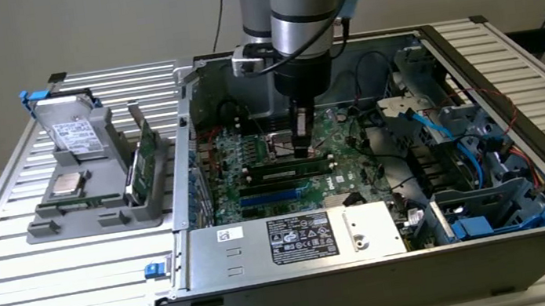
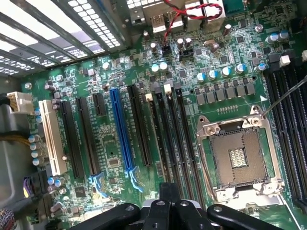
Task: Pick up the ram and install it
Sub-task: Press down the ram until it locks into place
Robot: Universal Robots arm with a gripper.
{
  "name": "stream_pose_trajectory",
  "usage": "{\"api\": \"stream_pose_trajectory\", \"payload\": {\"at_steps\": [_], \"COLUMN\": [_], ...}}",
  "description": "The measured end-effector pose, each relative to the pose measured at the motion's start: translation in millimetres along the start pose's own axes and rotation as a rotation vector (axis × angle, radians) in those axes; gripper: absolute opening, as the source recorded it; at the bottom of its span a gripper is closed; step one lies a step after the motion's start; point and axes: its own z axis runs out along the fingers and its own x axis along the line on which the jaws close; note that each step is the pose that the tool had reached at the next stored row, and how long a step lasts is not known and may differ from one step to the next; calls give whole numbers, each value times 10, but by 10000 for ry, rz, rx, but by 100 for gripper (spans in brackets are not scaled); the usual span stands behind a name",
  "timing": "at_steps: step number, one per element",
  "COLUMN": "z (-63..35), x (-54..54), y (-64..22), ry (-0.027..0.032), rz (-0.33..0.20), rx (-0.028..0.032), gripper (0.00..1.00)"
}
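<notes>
Ram (image 1: 288, 172) lies apparently crosswise in slot.

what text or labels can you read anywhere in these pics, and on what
No text is readable.
Large label on the metal cover: dark with rows of marks, too small to read.
Small white sticker beside it: blurred.
Drive label in the grey rack: unreadable.
Motherboard markings in the wrist view: too fine to read.
</notes>
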Motion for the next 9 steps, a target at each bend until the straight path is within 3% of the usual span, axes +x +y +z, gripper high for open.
{"api": "stream_pose_trajectory", "payload": {"at_steps": [9], "z": [0], "x": [0], "y": [0], "ry": [-9], "rz": [1230], "rx": [-129], "gripper": [11]}}
